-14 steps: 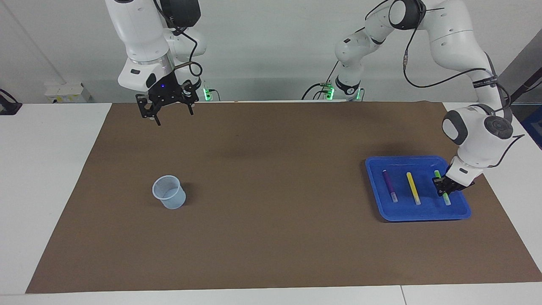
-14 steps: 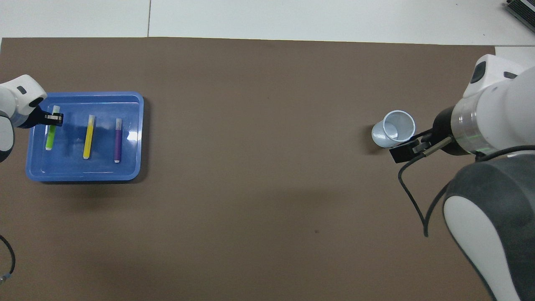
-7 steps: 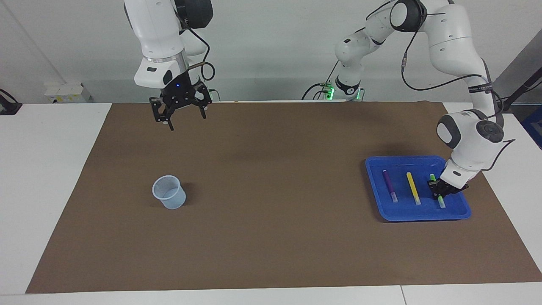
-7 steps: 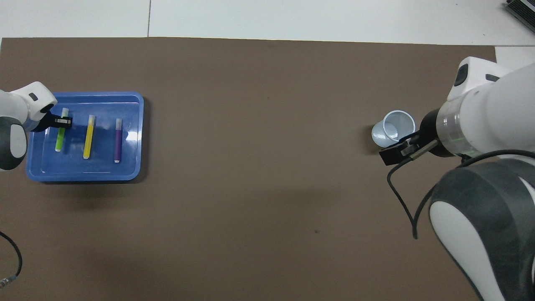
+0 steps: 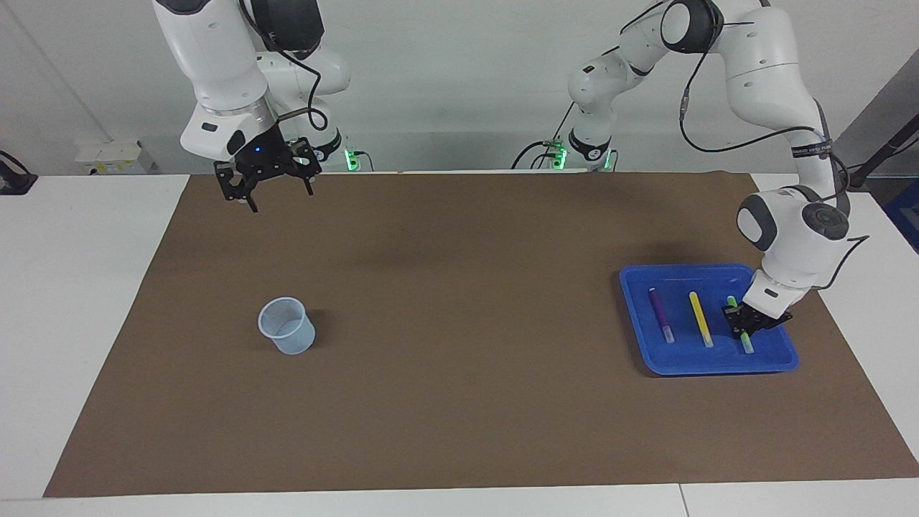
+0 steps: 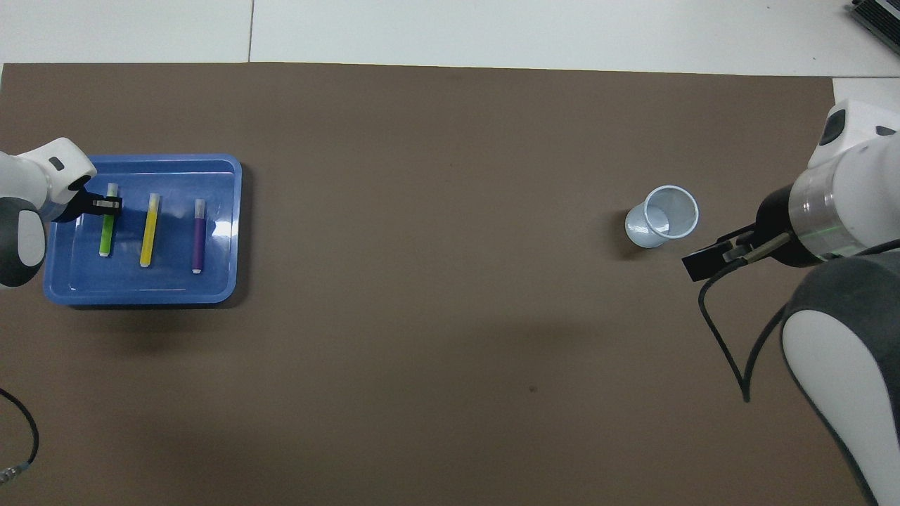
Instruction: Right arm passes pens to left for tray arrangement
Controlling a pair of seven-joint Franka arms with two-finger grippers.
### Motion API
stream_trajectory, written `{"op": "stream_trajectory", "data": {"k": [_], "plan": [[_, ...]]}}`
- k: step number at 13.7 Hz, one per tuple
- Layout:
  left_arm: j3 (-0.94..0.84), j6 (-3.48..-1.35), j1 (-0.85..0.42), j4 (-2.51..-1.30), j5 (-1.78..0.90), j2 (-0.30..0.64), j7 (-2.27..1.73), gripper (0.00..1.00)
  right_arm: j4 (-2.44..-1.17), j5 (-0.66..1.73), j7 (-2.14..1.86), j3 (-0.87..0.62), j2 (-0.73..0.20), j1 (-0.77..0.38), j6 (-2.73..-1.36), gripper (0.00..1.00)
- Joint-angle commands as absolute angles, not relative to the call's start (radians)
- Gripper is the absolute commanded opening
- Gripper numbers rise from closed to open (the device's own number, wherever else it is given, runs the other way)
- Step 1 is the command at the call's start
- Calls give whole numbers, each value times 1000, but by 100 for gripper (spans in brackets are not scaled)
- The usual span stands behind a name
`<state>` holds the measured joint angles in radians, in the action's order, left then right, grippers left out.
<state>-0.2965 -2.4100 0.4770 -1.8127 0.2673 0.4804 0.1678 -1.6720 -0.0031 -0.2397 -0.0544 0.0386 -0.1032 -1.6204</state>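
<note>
At the right of the facing frame we are bringing the green pen down flat beside the yellow and purple ones in the blue tray, our left pincer beginning to loosen around it, though we cannot tell whether it has let go, while our right pincer is waiting wide and empty at upper left, so the arranging looks nearly finished.

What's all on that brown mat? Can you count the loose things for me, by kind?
Pens: 3, a purple pen, a yellow pen and a green pen, all lying in the tray
Blue tray: 1
Clear plastic cup: 1
Total: 5
</note>
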Motion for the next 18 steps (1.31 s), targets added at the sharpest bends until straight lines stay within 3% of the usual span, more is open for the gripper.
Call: {"op": "stream_trajectory", "data": {"k": [1, 9, 12, 16, 18], "plan": [[-305, -2428, 489, -1839, 279, 476, 173, 100, -1675, -8, -258, -54, 44, -101, -1629, 100], [-319, -2332, 469, -1802, 272, 407, 164, 100, -1681, -12, -242, -41, 46, -100, -1632, 100], [-330, -2217, 417, -1780, 256, 333, 150, 100, -1678, 2, -233, -23, 41, -86, -1640, 100], [-334, -1915, 353, -1623, 163, 281, 52, 100, -1681, 3, -235, -25, 41, -75, -1638, 100], [-376, -1841, 351, -1621, 147, 226, -26, 100, -1683, 5, -235, -47, 41, -52, -1637, 100]]}}
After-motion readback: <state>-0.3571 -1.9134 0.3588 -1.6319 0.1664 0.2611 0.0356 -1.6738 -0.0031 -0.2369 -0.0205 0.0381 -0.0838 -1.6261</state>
